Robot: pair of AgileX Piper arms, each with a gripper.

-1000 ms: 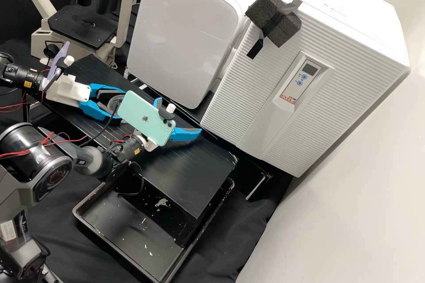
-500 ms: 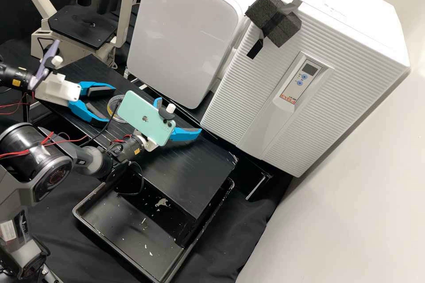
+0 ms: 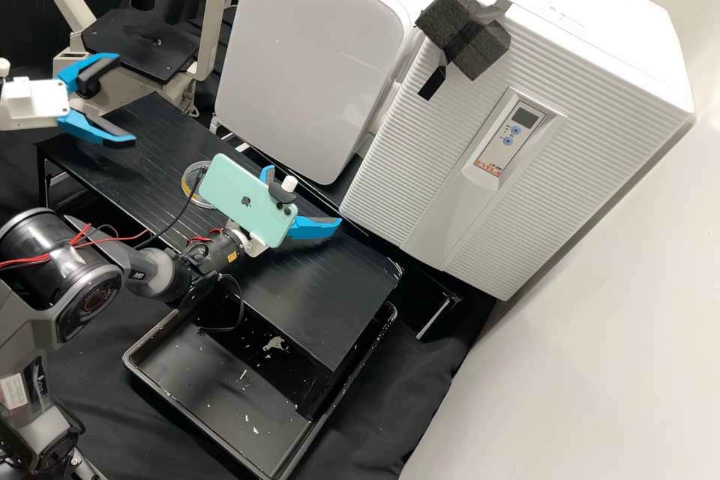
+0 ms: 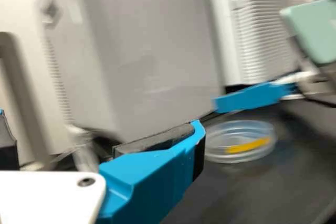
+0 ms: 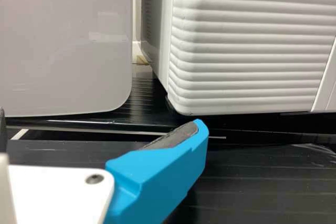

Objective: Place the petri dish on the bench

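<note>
One clear, round, shallow petri dish point(image 3: 187, 189) sits flat on the black bench point(image 3: 307, 300) with its lengthwise grooves, about midway along it; in the left wrist view the dish holds one yellow streak. No finger touches it.

Of the two grippers, the left gripper point(image 3: 124, 99) is at the far left, above the bench's left end, well apart from the dish. Its two bright blue fingers are spread, with nothing between them. The right gripper point(image 3: 303, 196) is to the right of the dish, over the bench, and its two blue fingers also stand wide apart, with nothing gripped. One mint-green phone point(image 3: 240, 199) is mounted above its wrist, and in the high view the phone's left edge lies just beside the dish.

Behind the bench stand two white cabinets: one with a smooth grey-white front point(image 3: 315, 52), and, to its right, one with a ribbed front point(image 3: 397, 165). The ribbed one carries one dark foam block point(image 3: 484, 52) high on its left, and one control panel point(image 3: 511, 136) with two blue buttons. One cream microscope point(image 3: 212, 15) with a black stage point(image 3: 139, 45) stands far left. On the near side, one black rectangular tray point(image 3: 129, 355) reaches partly under the bench, with several white flecks point(image 3: 274, 343) in it.
</note>
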